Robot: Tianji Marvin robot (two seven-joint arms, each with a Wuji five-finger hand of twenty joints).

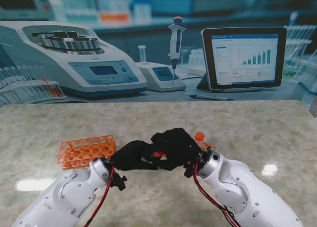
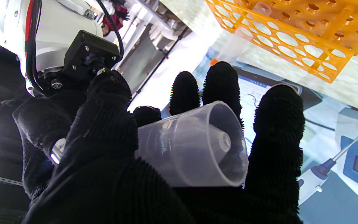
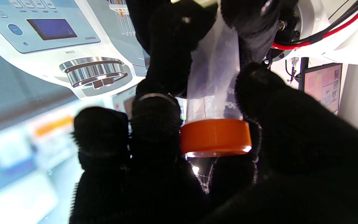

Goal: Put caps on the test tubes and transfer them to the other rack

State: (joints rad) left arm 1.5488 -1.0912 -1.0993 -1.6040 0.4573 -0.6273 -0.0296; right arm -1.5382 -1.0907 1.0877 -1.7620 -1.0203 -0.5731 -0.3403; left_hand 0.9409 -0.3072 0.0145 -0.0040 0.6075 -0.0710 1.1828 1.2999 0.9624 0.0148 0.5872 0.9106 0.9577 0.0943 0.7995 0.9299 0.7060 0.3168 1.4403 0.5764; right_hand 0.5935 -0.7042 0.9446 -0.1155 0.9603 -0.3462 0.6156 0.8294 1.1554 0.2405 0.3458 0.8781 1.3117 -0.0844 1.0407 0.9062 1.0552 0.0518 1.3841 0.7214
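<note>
- While both hands meet mid-table, marble table [image 1: 257, 133] lies bare beyond.
- Left hand [image 1: 130, 156] clamps clear plastic tube [image 2: 194, 146].
- Right hand [image 1: 174, 146] pinches round orange cap [image 3: 215, 137] on it.
- Orange perforated rack [image 1: 85, 151] sits just left, one tube [image 2: 239, 43] inside.

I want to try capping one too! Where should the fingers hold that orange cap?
Hold the orange cap around its round side wall, fingers coming from opposite sides, as the right hand does. It is a short ring sitting on the clear tube, so the rim offers the only grip.
</note>
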